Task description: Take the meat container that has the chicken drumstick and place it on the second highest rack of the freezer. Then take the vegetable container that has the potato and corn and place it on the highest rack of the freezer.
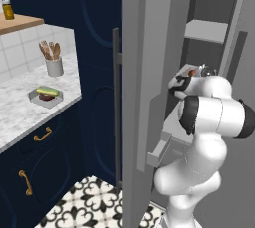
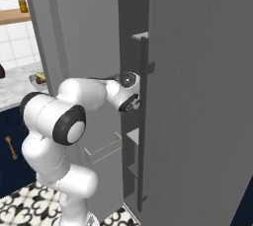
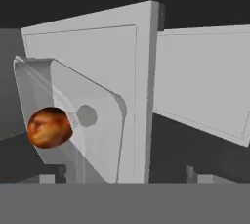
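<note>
While the tool (image 3: 124, 171) hangs released inside the freezer (image 1: 149, 48), the vegetable container (image 1: 46, 96) sits on marble counter (image 1: 20, 112).

A home kitchen: marble counter (image 1: 20, 115) at 9 o'clock, navy cabinets (image 1: 45, 172) below, utensil crock (image 1: 54, 66), patterned floor tiles (image 1: 89, 204), tall grey freezer (image 1: 144, 72).

Grey freezer (image 1: 137, 97); orange-brown drumstick (image 3: 49, 128) in its pale grey tray (image 3: 93, 135); beside the freezer, navy cabinets (image 1: 35, 167), black-and-white patterned floor (image 1: 84, 207).
</note>
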Controlling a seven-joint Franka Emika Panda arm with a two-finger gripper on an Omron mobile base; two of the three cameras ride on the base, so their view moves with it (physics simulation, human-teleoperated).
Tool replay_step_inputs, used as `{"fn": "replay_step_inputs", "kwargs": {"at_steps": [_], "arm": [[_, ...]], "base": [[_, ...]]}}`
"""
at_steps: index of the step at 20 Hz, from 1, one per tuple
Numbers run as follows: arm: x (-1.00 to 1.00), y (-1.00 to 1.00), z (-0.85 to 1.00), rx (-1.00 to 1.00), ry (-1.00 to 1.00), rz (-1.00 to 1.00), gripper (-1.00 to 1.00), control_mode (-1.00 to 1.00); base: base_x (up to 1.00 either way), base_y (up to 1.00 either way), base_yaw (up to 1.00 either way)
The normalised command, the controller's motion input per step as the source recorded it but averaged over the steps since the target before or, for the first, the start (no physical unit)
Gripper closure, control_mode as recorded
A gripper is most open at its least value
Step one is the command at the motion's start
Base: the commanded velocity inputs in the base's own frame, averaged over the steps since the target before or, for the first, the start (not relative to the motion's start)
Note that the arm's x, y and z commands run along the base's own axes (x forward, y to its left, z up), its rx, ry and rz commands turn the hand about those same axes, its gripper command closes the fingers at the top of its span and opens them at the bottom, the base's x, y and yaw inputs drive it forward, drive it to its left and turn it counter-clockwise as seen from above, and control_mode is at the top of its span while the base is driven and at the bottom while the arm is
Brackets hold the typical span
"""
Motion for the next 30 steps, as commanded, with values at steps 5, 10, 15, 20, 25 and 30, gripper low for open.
{"fn": "replay_step_inputs", "kwargs": {"at_steps": [5, 10, 15, 20, 25, 30], "arm": [[-0.5, 0.47, 0.89, 0.0, -0.39, 0.04, -1.0, -1.0], [-0.76, 0.18, 1.0, 0.0, -0.3, 0.01, -1.0, -1.0], [-1.0, 0.01, 0.97, 0.0, 0.0, 0.11, -1.0, -1.0], [-0.99, 0.41, 1.0, 0.0, 0.23, 0.13, -1.0, -1.0], [-0.78, 0.23, 1.0, 0.0, 0.18, 0.11, -1.0, -1.0], [-0.67, 0.0, 1.0, 0.0, 0.12, 0.12, -1.0, -1.0]], "base": [[0.0, 0.0, 0.0], [0.0, 0.0, 0.0], [0.0, 0.0, 0.0], [0.0, 0.0, 0.0], [0.0, 0.0, 0.0], [0.0, 0.0, 0.0]]}}
